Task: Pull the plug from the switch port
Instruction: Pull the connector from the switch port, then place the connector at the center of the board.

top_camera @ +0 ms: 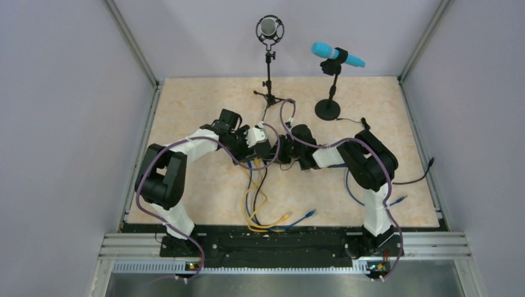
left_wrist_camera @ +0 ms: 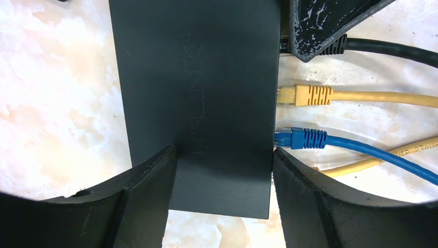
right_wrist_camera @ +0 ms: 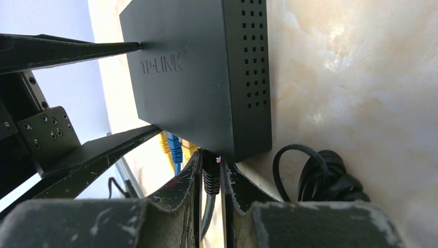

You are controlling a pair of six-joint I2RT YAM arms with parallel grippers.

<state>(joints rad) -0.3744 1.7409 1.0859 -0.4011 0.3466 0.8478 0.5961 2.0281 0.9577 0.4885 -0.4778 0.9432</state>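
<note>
The counter carries the TP-Link switch, and my left tool is clamped across it as a brace. My right tool is pinched on the black plug, which sits in the switch port on the cable edge. If the latch catches, my pull could drag the switch loose. The left wrist view shows the yellow plug just beside it. Only the right wrist view shows the pinch.

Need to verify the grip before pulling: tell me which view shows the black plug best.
Right wrist: the black plug sits pinched in the right gripper at the switch edge. Left wrist shows only its rear boot and cable beside a finger; in the top view it cannot be made out.
</note>
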